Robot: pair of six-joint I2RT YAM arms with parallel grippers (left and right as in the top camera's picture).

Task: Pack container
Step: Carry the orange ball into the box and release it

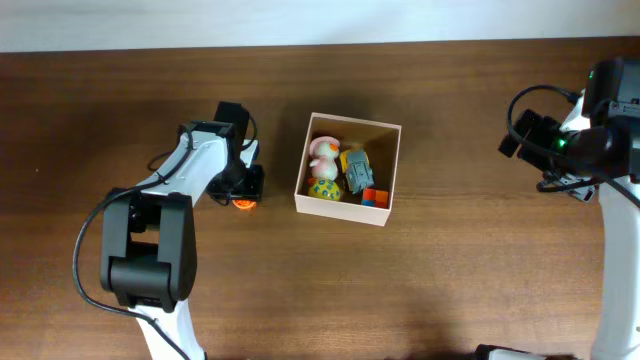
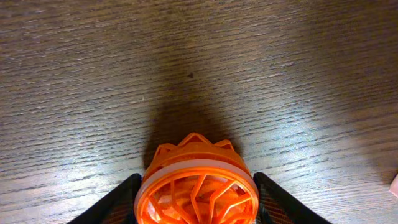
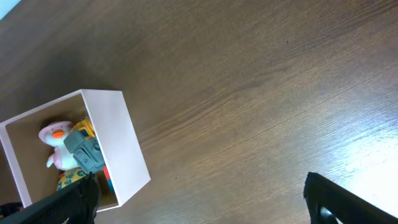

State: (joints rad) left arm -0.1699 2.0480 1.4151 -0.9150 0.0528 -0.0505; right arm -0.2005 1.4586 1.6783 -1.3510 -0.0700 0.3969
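The container is a square cream-walled box with a tan floor at the table's middle. It holds a pink duck toy, a grey toy, a yellow-green toy and an orange-red block. It also shows in the right wrist view. My left gripper stands left of the box, closing on an orange ribbed round toy that rests on the wood. My right gripper is open and empty, high at the far right.
The brown wooden table runs all round the box. A pale wall edge lies along the back. My right arm hangs over the table's right edge.
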